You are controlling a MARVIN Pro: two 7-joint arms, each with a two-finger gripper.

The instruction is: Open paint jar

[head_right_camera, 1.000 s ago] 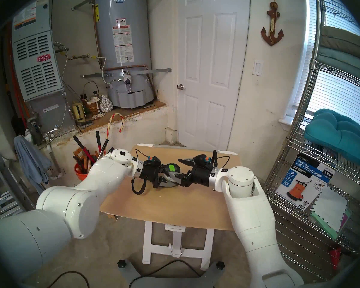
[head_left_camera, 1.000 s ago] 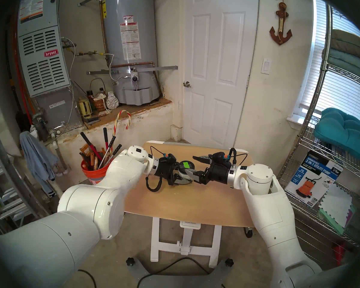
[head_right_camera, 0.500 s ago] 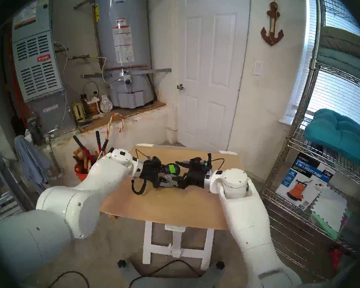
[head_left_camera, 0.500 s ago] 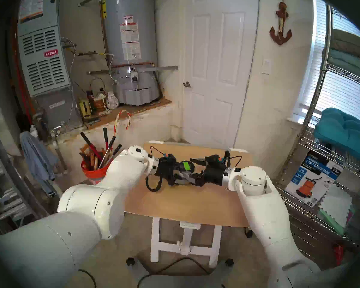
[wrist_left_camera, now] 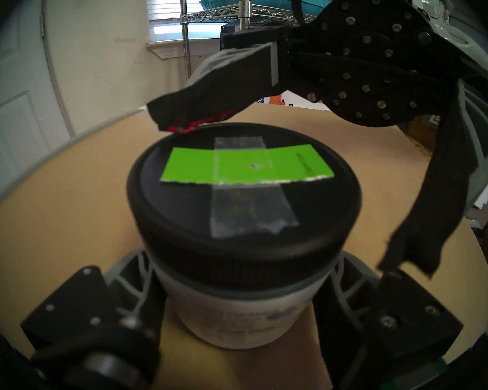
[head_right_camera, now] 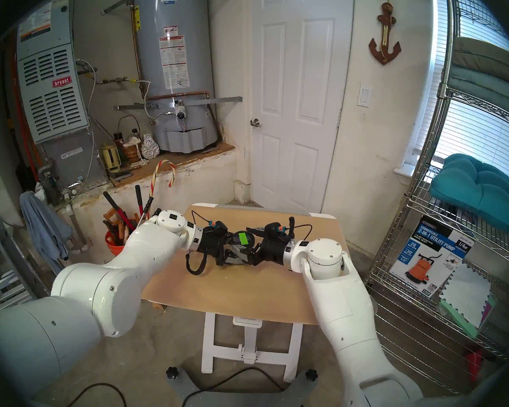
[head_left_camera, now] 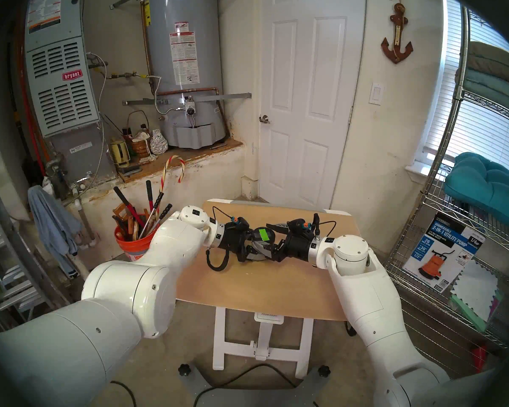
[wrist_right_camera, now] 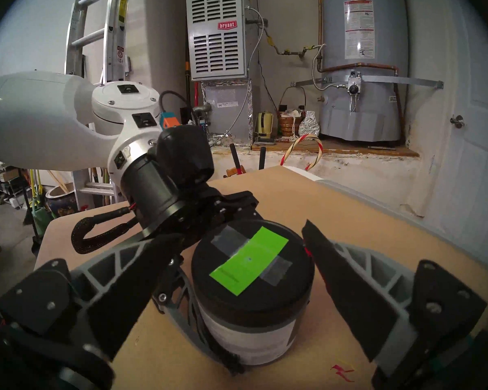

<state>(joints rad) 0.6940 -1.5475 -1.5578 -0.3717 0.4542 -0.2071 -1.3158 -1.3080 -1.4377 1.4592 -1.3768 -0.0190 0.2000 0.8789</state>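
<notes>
Head stereo left: paint jar upright on the tan table, mid-table toward the far side. Left gripper comes in from the view's left, fingers clamped on the jar's white-grey body below the lid. Right gripper comes from the view's right, jaws spread wide, one finger on the far side of the black lid, the other on the near side. Orange bucket of tools stands on the floor left of the table.

Head stereo right: same layout; jar between both grippers, green strip on the lid facing up.

Left wrist: jar fills the centre, gripped at the label by both grey-ribbed fingers. Lid still seated. Right gripper's black pads flank the lid, upper pad tip just at the far rim; contact unclear.

Right wrist: lid sits between the open fingers; gap visible only on the left side. Left gripper holds the jar's body from the view's left.
</notes>
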